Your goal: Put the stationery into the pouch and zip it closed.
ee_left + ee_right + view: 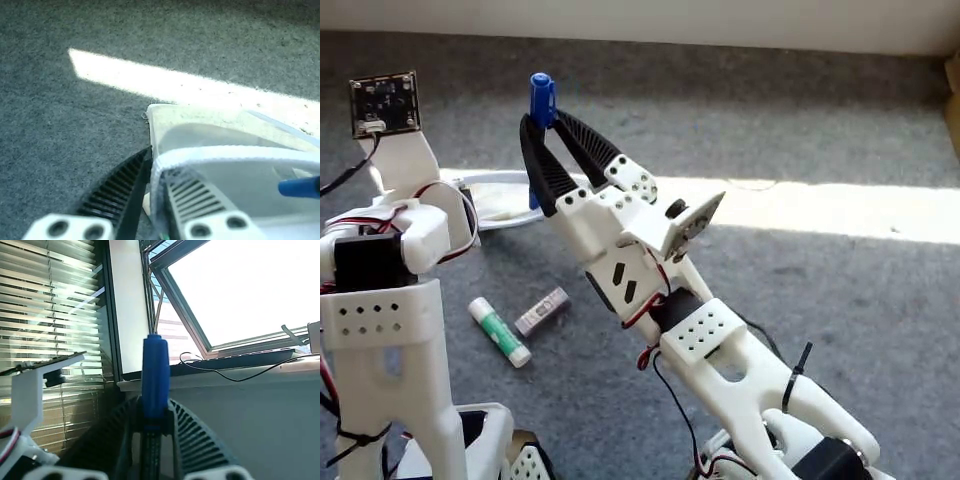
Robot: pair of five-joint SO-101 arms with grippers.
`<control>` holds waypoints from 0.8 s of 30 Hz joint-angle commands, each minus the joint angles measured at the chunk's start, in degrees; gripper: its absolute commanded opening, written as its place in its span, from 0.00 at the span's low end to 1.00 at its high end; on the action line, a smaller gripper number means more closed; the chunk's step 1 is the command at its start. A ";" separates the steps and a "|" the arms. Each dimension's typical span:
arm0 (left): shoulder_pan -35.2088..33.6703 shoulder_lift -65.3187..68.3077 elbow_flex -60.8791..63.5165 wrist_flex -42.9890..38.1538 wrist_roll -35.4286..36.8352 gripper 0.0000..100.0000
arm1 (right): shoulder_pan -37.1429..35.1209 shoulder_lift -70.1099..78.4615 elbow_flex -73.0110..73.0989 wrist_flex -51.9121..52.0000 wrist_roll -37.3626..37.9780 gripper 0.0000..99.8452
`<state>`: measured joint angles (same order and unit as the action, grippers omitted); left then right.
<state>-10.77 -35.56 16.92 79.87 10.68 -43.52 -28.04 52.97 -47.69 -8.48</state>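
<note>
A blue pen (541, 95) stands upright in my right gripper (542, 122), which is shut on it; its lower end (533, 199) hangs at the white pouch (510, 205) on the grey carpet. In the right wrist view the pen (155, 375) rises between the black fingers (192, 435). My left gripper (157, 167) is shut on the pouch's white rim (220, 152), holding the mouth open, and the pen's blue tip (300, 187) shows over the opening. A green-and-white glue stick (500, 332) and a small grey-pink tube (542, 311) lie on the carpet nearer the arm bases.
The left arm's white body (390, 290) stands beside the pouch, with its camera board (384, 102) above. A sunlit strip (820, 210) crosses the carpet to the right of the pouch. Open carpet lies beyond and to the right.
</note>
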 commanded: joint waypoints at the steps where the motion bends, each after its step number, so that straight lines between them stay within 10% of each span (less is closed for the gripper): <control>1: -1.01 -0.31 0.13 -0.53 0.53 0.01 | 0.92 -1.01 -3.03 -1.36 0.09 0.00; 24: -0.84 -0.31 0.04 -0.62 0.62 0.01 | -3.74 -22.81 12.18 15.43 8.09 0.00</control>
<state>-11.38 -35.56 16.92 79.87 10.68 -46.59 -45.45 63.25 -34.59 1.19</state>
